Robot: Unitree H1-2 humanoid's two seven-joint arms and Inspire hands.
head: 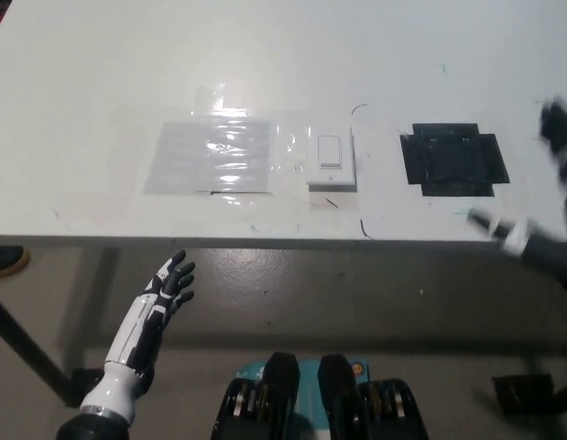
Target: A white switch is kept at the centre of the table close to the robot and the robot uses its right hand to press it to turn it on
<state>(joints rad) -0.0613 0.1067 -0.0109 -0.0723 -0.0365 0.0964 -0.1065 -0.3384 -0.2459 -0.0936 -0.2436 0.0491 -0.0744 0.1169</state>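
Observation:
A white wall-type switch (331, 159) lies flat on the white table (265, 55), near the front edge at the middle. My black right hand (550, 183) is at the far right edge of the picture, blurred, over the table's front right corner and well to the right of the switch. Its fingers look spread apart, touching nothing. My white left hand (166, 286) hangs below the table's front edge at the lower left, fingers apart and empty.
A clear, shiny plastic sheet (210, 156) is taped to the table left of the switch. A black taped square (454, 159) lies to its right. The table's front edge (265, 243) runs across the middle, with grey floor below.

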